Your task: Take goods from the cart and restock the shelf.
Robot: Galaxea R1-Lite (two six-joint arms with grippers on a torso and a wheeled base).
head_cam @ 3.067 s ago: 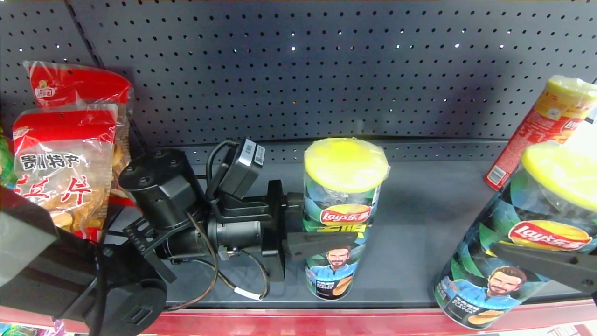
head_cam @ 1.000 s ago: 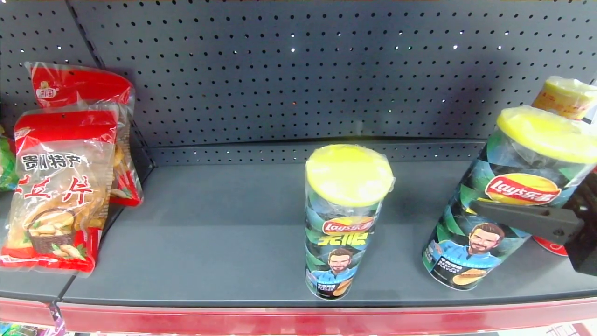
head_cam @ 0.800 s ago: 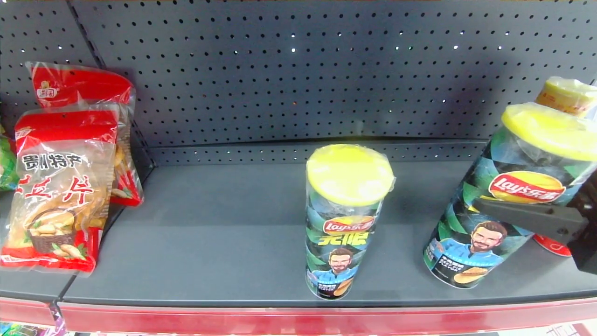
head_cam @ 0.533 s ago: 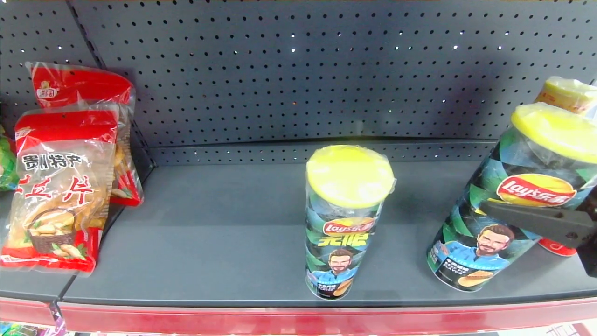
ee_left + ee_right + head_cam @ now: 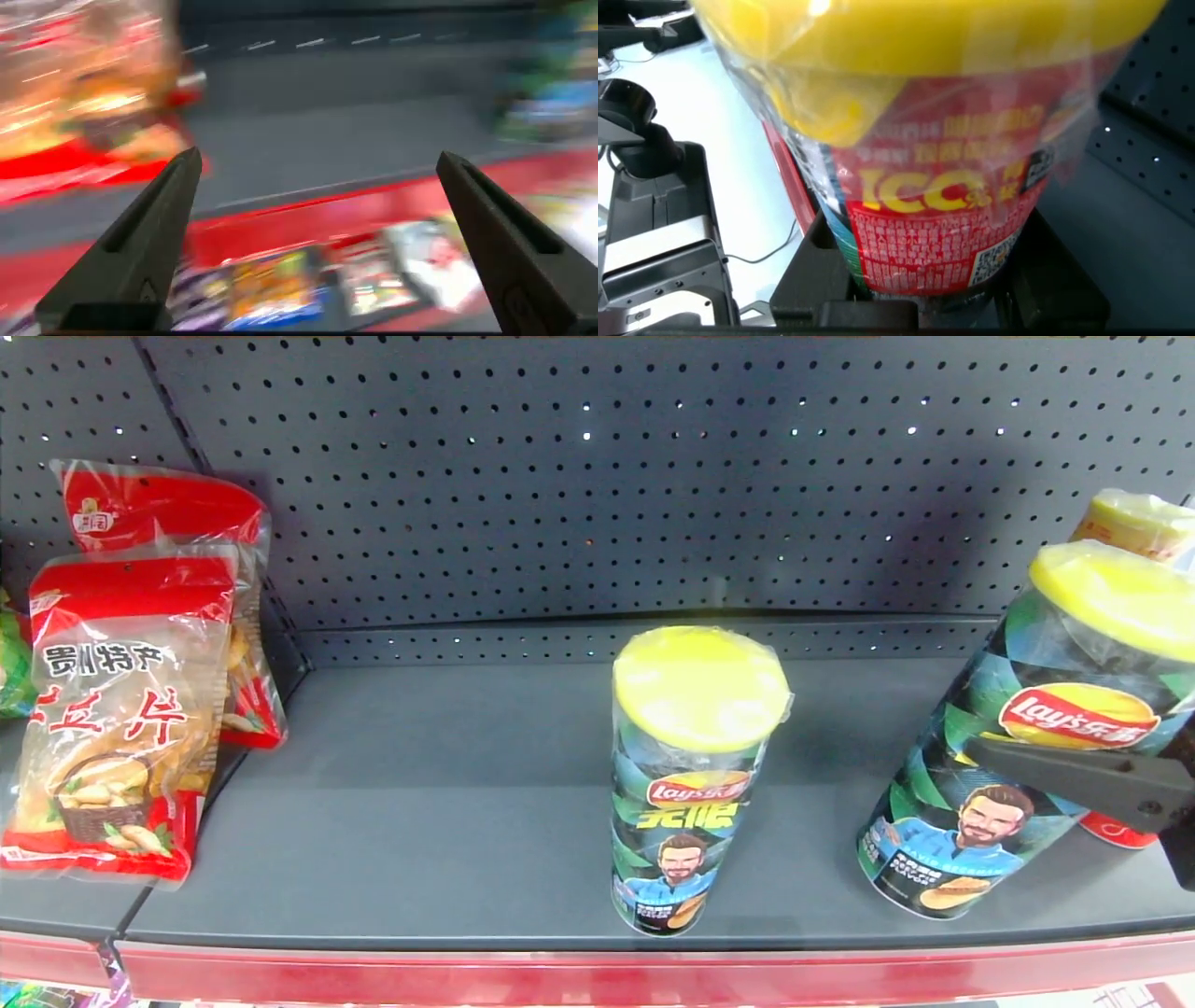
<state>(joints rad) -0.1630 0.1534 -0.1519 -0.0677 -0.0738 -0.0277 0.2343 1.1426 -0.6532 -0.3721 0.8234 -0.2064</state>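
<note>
Can: tilting at right end of shelf, right gripper clasping it. Handling: should be righting it, lowering flat, clearing red can behind, then letting go. Left gripper gaping, empty.

Its left fingers are matte black wedges, broad at the base and tapering to blunt tips. The right finger is a flat dark-grey blade with one small round hole.
</note>
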